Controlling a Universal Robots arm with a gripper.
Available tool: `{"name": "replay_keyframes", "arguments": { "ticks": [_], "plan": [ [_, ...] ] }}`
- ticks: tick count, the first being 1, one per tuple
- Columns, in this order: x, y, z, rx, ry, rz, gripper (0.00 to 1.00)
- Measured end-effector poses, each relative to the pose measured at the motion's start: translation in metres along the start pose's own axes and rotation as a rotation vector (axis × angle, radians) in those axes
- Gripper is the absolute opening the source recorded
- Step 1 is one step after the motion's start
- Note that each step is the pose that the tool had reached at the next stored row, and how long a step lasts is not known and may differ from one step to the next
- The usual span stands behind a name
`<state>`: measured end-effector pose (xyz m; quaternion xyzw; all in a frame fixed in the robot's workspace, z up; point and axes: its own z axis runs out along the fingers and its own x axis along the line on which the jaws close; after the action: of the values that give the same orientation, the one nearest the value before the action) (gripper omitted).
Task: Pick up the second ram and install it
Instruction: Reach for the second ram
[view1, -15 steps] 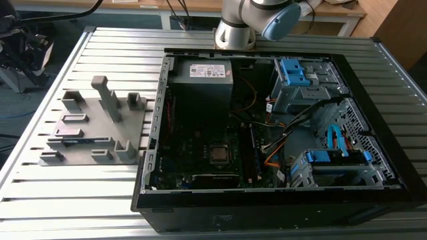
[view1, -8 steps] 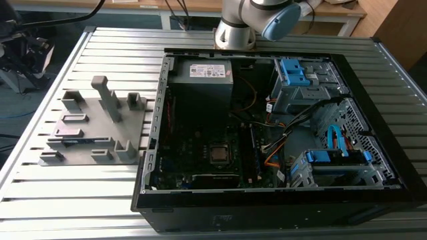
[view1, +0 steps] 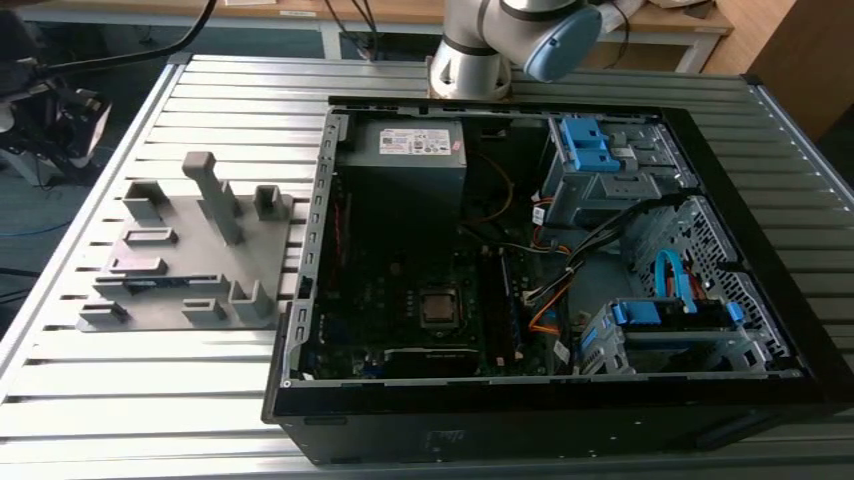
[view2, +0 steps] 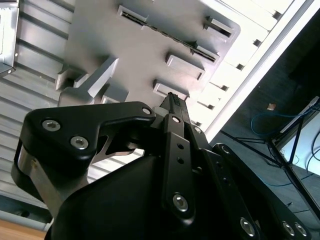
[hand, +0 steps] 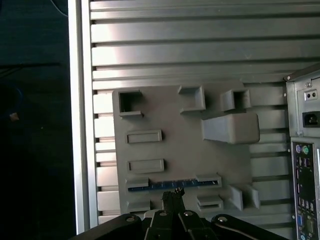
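The gripper (hand: 173, 194) has its jaws drawn together, and there is nothing between the fingertips (view2: 173, 100). In the first wrist view the tips point down at the second ram (hand: 170, 185) from above, without touching it. The stick stands on its long edge in a slot of the grey holder block (hand: 190, 150), a thin blue-green strip between two low clips.

In the exterior view the second ram (view1: 150, 283) sits in that block (view1: 187, 255) toward the exterior view's left, a little below the middle of the frame. The block lies on the slatted metal table (view1: 160, 400), just beside the open computer case (view1: 534, 425). Behind the case, at the top centre of the frame, the arm (view1: 470, 55) rises from its silver base to a blue-capped joint and runs out of the frame.
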<state>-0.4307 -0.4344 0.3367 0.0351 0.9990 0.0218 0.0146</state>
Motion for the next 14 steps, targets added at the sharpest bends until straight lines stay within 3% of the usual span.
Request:
{"name": "replay_keyframes", "arguments": {
  "ticks": [14],
  "plan": [
    [0.0002, -0.0073, 0.0200, 0.0000, 0.0009, -0.002, 0.10]
  ]
}}
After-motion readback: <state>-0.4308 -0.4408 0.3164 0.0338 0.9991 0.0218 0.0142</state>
